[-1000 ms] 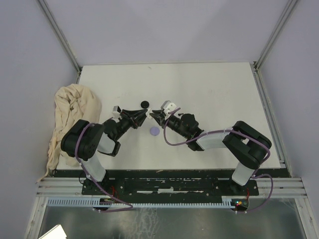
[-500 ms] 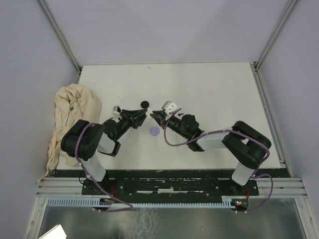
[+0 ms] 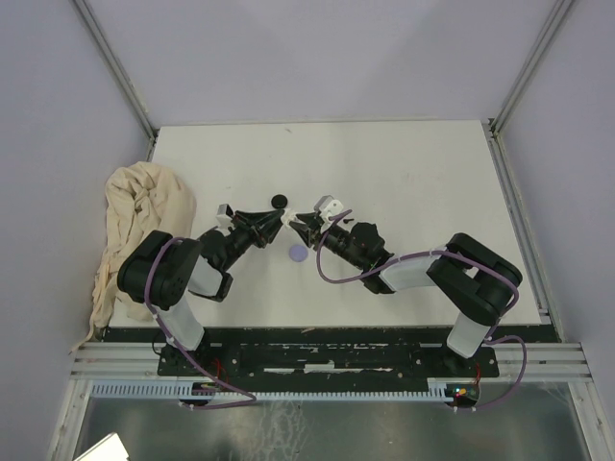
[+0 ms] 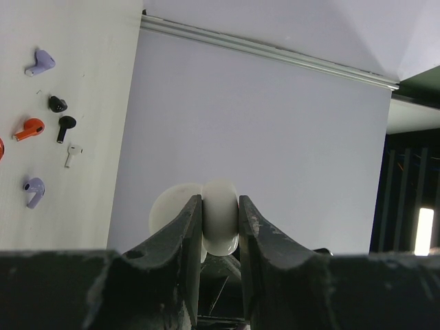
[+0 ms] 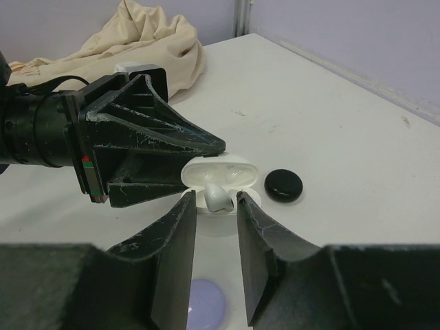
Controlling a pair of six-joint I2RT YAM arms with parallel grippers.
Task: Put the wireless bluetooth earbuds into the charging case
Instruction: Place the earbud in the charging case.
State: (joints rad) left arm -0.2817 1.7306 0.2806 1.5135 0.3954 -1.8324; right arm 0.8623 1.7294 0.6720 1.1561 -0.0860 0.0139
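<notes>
Earbud, white, in open charging case

A white worktop sits boxed in by plain lilac-grey walls on three sides. Metal posts rise from its far corners. Slotted metal rails run along its near edge.

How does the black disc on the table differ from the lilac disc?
The black disc is dark and glossy; the lilac disc pale. The black disc lies beyond the charging case, away from the arm bases; the lilac disc on its near side. In the right wrist view the black disc shows whole, the lilac disc partly hidden. Both are round, flat, unheld.
</notes>
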